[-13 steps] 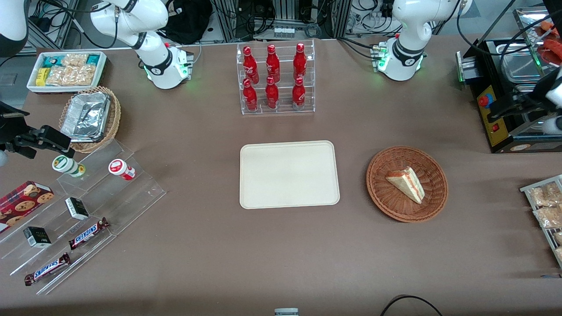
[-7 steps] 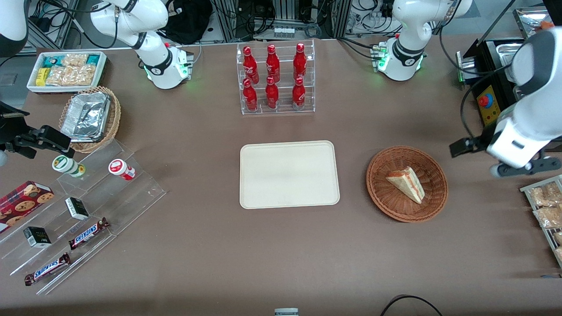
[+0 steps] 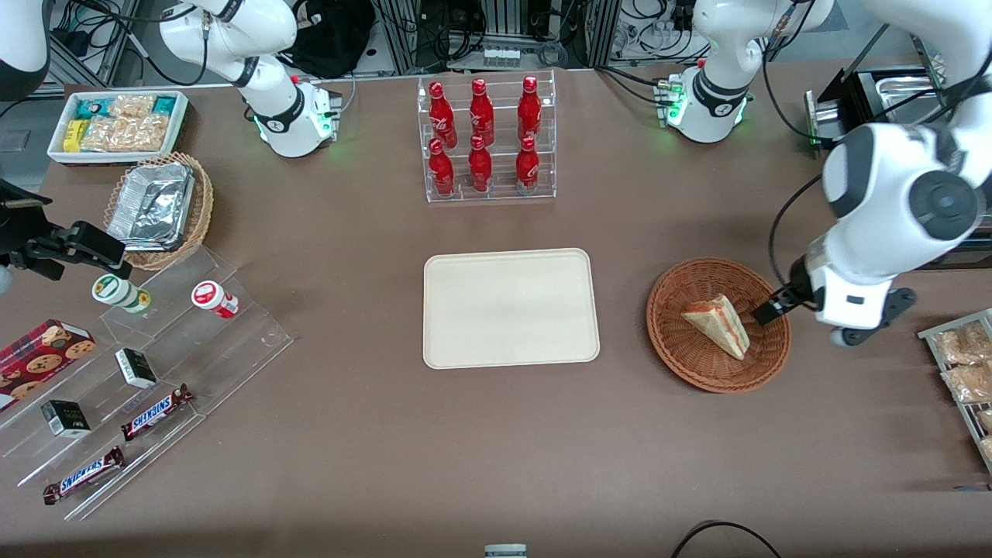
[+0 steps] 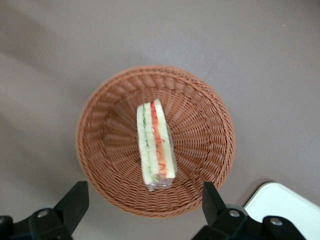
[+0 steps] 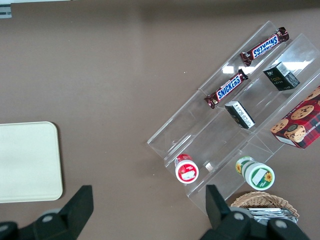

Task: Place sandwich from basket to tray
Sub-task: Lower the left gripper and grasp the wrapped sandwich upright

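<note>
- Front view shows the sandwich (image 3: 717, 324) lying in the basket (image 3: 682, 364), its layered cut edge up and a pale bread face turned toward the tray's side.
- Its long axis runs slantwise in that view, the wedge's tip pointing away from the tray (image 3: 511, 308), which lies bare near the basket, toward the parked arm's end.
- In the left wrist view the sandwich (image 4: 155, 145) runs lengthwise between the two fingers (image 4: 75, 202), so, as I judge it, they would close across its short width.
- The gripper (image 4: 145, 207) is spread wide and holds nothing; it hangs above the sandwich in the basket.
- In the front view only one dark finger (image 3: 771, 308) shows over the rim; the arm's white body hides the other.
- The gripper's height above the basket is hard to judge.
</note>
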Robot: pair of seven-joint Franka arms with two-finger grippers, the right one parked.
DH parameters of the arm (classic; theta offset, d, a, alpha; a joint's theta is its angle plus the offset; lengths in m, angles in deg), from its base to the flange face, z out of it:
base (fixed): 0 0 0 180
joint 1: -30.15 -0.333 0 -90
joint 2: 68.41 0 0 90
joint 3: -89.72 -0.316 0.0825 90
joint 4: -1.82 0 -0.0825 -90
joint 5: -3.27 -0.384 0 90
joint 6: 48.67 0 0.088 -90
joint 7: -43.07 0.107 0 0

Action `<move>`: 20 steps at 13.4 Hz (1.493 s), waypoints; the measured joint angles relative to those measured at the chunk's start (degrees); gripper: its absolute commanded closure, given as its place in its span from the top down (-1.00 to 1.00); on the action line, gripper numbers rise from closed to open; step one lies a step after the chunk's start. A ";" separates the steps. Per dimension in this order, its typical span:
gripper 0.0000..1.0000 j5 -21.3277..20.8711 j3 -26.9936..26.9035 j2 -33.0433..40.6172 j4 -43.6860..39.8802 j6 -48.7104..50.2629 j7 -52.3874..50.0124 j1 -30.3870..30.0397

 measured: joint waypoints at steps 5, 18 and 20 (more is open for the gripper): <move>1.00 0.00 0.30 -3.21 1.23 -2.26 -4.18 0.03; 0.99 0.00 1.13 -7.21 14.22 -22.52 -11.22 0.14; 0.29 0.00 1.13 -8.18 14.34 -23.98 -11.52 0.14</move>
